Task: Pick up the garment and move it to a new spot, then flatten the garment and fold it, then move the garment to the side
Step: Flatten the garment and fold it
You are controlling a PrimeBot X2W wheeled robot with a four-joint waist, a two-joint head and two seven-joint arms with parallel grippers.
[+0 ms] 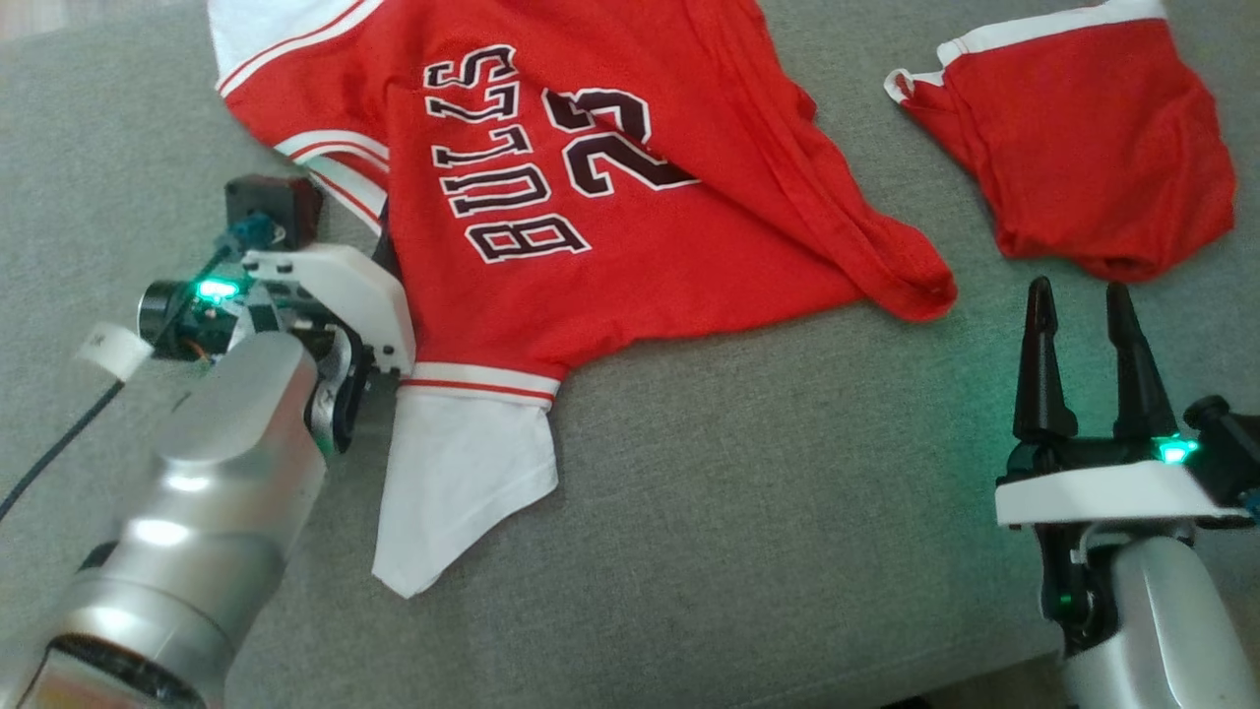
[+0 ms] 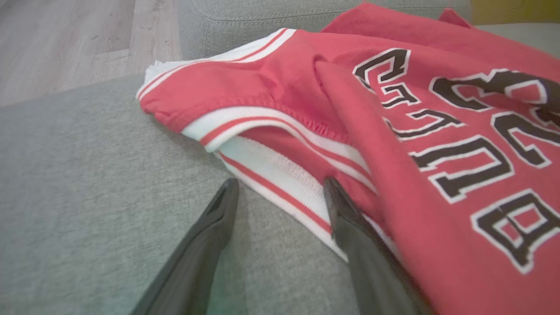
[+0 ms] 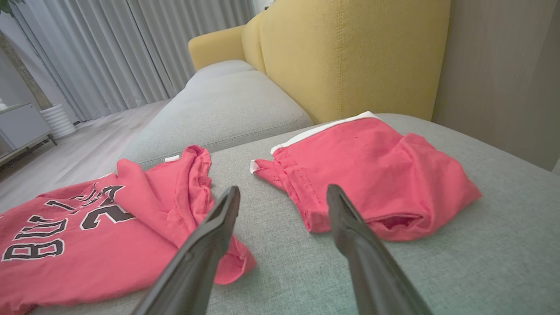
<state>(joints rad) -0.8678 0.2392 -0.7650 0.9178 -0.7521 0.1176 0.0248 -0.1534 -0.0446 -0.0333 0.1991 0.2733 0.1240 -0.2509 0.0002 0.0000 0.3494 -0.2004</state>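
Left hand [image 2: 281, 181] spread apart at garment [image 2: 393, 131] collar trim; right hand [image 1: 1078, 289] apart, empty, near garment corner.

A small red cloth [image 1: 1083, 148] with plain white edging lies bunched on the grey sofa seat [image 1: 738, 512], its white-edged side turned toward the yellow backrest [image 3: 350, 57] and lying just beside it. A second grey seat cushion [image 3: 218, 105] continues along that backrest, divided from the first by a seam, and a beige wall [image 3: 503, 65] stands next to the backrest's end. Beyond the sofa is a pale wooden floor [image 3: 87, 148], with long grey curtains [image 3: 109, 52] hanging down to it and a ribbed white pot [image 3: 57, 120] standing beside a low white cabinet [image 3: 22, 127].
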